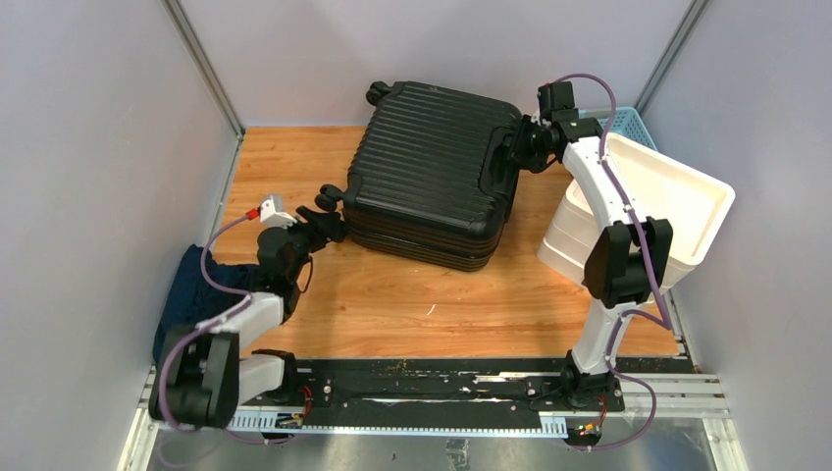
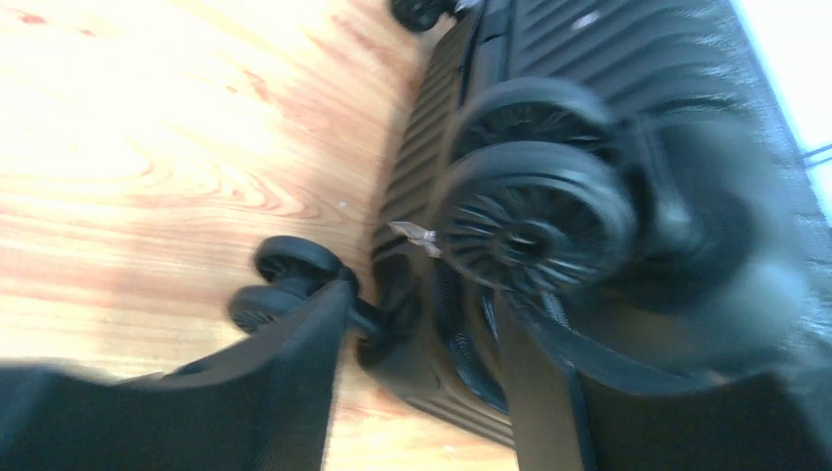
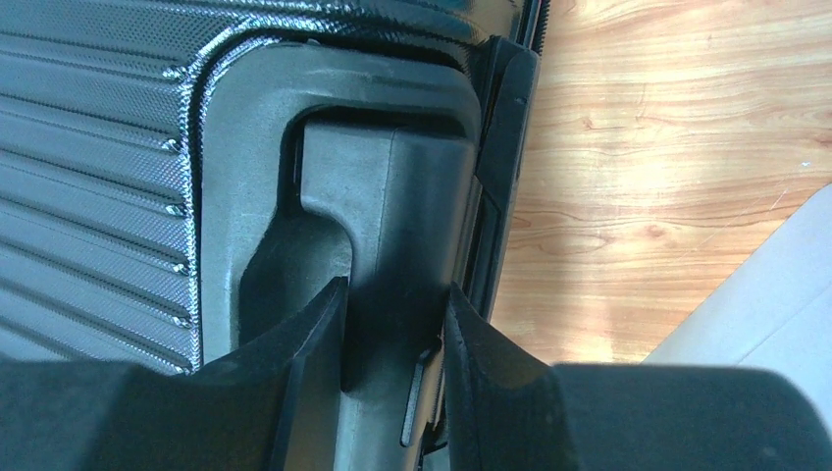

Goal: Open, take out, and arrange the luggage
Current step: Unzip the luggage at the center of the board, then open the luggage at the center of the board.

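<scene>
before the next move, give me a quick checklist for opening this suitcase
1. Hold on the handle: ok, the right gripper has a finger pressed on each side of it.
2. Contact with the wheel: cannot tell, the left gripper has its jaws apart at that corner, but the view is blurred.
3. Opening of the luggage: not ok, the shell is closed and lies flat on the table.
4. Gap to the white drawer unit: ok, wood shows between them.
</scene>
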You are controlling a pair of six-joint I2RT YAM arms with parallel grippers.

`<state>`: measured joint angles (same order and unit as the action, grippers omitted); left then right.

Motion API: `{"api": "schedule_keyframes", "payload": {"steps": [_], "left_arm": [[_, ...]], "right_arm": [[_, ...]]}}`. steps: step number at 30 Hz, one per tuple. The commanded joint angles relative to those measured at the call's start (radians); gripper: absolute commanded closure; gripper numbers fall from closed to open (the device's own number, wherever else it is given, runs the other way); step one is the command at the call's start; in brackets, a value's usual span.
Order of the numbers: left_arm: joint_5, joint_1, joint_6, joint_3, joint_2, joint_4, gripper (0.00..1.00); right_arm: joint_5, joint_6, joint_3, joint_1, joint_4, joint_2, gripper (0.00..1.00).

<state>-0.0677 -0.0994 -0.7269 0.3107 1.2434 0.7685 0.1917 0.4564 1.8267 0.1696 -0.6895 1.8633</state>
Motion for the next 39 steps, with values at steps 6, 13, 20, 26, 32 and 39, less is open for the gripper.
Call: {"api": "schedule_keyframes", "payload": {"steps": [6,13,20,26,32,39], "left_arm": [[-0.095,0.006,0.083,-0.056,-0.587,-0.402,0.23],[-0.440,0.003,0.078,0.112,-0.662,-0.500,0.19],[-0.552,-0.078,0.150,0.211,-0.625,-0.499,0.18],[-0.333,-0.079,0.386,0.429,-0.552,-0.812,0.10],[-0.359,-0.084,0.521,0.789,-0.294,-1.047,0.09],[-0.238,-0.352,0.908,0.683,-0.434,-0.963,0.00]], "right_arm": [[0.158,-0.024,0.145,0.057,0.119,-0.113,1.00],[0.156,-0.012,0.195,0.101,0.109,-0.138,1.00],[0.142,0.003,0.262,0.151,0.103,-0.133,1.00],[0.138,0.002,0.354,0.205,0.107,-0.088,0.99],[0.152,0.022,0.419,0.224,0.110,-0.023,0.99],[0.174,0.042,0.483,0.252,0.110,0.032,0.99]]}}
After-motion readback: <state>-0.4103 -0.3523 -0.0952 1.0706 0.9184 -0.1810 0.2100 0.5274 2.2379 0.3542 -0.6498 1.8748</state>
